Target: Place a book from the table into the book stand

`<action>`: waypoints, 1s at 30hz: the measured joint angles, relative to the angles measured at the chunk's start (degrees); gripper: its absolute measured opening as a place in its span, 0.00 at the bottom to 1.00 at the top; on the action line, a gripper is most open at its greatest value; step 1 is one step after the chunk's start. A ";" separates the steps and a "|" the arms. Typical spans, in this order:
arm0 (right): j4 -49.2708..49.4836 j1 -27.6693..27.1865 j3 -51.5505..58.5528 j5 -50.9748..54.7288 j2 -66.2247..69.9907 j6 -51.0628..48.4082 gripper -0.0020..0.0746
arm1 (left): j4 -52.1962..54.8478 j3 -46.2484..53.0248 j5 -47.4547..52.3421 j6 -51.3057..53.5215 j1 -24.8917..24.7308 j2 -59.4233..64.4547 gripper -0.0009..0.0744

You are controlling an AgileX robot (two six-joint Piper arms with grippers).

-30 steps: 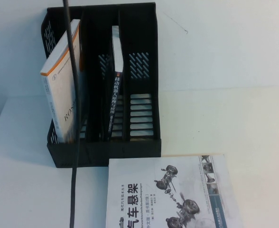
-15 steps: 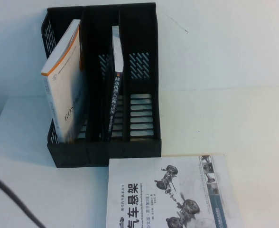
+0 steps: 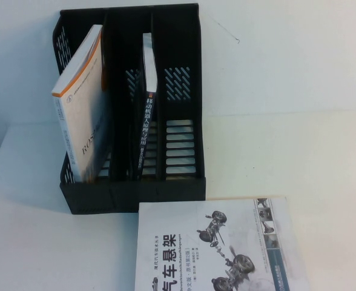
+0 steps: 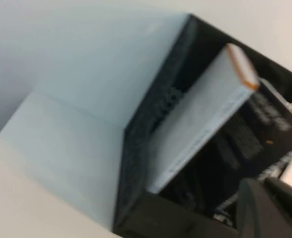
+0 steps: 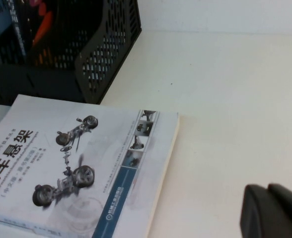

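Stand [image 3: 178, 36] sitting on the table [image 3: 311, 151], open side facing the robot. Book [image 3: 146, 130] standing upright in the middle compartment, spine out, white title running down it. White-and-orange book [image 3: 81, 121] leaning in the left compartment, top tilting toward the robot's left. Right compartment showing only its slotted base. Drawings book [image 3: 220, 248] lying flat on the table just in front of the stand, its far edge touching or nearly touching the stand's front lip.

Neither arm showing in the high view.

Left wrist view: left gripper [image 4: 270, 208] hovering near the stand's [image 4: 151, 124] left side, only a dark rounded part of it showing at the frame edge; cannot tell how its fingers are standing. White-and-orange book [image 4: 200, 109] leaning there, book's [image 4: 265, 129] dark cover behind it.

Right wrist view: right gripper [image 5: 272, 210] hanging over bare table [image 5: 225, 89], beside the drawings book [image 5: 76, 163]; opening cannot be told either. Stand's perforated wall [image 5: 106, 44] beyond.
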 joint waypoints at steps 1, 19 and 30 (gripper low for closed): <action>0.10 0.00 0.00 0.00 0.00 0.00 0.03 | -1.05 2.69 -2.35 0.21 0.87 -0.49 0.01; 0.62 0.00 5.85 -0.17 -0.04 0.00 0.03 | -2.62 20.27 -16.17 26.19 2.83 -17.03 0.01; 2.74 -1.26 7.91 1.34 -8.66 0.15 0.03 | -2.27 22.41 -6.44 38.31 2.83 -17.03 0.01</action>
